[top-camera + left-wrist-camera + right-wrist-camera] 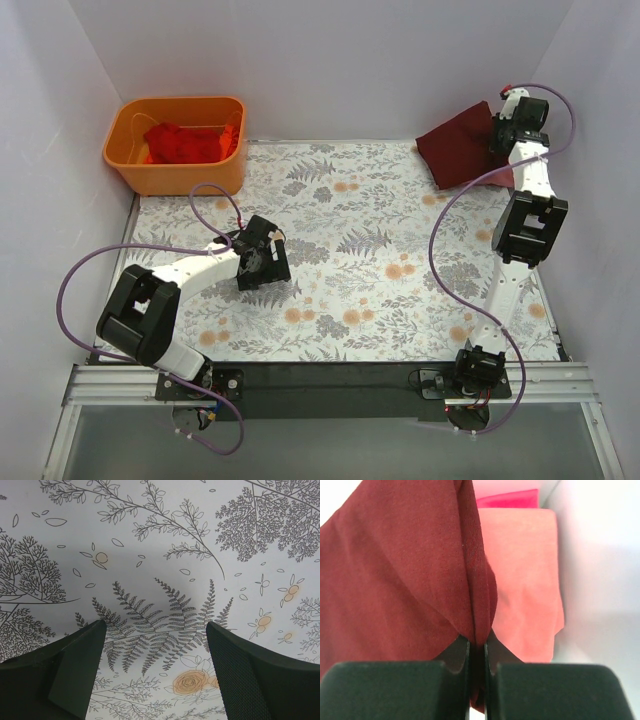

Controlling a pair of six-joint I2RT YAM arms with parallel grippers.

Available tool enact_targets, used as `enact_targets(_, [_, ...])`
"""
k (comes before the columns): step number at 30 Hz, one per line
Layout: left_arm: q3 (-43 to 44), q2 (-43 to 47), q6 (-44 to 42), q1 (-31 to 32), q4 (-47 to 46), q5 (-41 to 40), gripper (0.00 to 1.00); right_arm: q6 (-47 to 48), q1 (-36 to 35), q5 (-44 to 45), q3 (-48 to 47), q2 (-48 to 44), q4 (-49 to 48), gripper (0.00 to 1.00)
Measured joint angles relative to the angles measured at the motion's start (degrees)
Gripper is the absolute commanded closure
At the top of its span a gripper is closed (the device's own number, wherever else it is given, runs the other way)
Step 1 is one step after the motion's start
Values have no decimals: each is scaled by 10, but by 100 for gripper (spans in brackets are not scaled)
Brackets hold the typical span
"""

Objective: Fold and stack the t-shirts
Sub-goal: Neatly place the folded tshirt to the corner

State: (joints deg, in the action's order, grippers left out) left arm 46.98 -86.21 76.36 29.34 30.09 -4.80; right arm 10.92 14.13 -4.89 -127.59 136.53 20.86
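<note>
Right gripper [477, 645] had its two fingers pressed together on a fold of the dark maroon t-shirt [455, 145], with only a thin ridge of cloth showing between the pads. The arm was stretched out to the far right corner of the bench. From the pinch, the maroon shirt spread away towards the far edge and leftward, with its long side slanting from that corner towards the middle of the far edge. Just right of it in the wrist view lay a folded salmon-pink t-shirt [525, 580], its length running straight away from the fingers into the corner. The edge of a brighter pink-red shirt [510, 500] showed past its far end. So the pile sat a little beyond and to the right of the held cloth. From above the maroon shirt hid the pile, and I couldn't tell whether it was resting on the salmon one or hanging just clear of it. To my eye, placing it called for a small shift towards the right wall before letting go. The left gripper [156, 625] was spread wide and empty, low over the fern-printed cloth [380, 260] near the left middle of the bench, far from that corner. More red t-shirts [185, 143] lay bunched in the orange bin [175, 103] at the far left corner, nearer the left arm.
</note>
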Motion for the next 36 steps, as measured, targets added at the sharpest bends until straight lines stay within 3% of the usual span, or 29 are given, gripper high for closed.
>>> enact_targets(21, [5, -5, 6, 0, 5, -1, 19, -55, 5, 166, 106, -2, -124, 99])
enact_targets(31, [4, -2, 10, 0, 6, 0, 19, -104, 6, 222, 183, -49, -143, 48])
enact_targets(36, [4, 20, 10, 0, 16, -1, 18, -111, 5, 251, 235, -128, -144, 37])
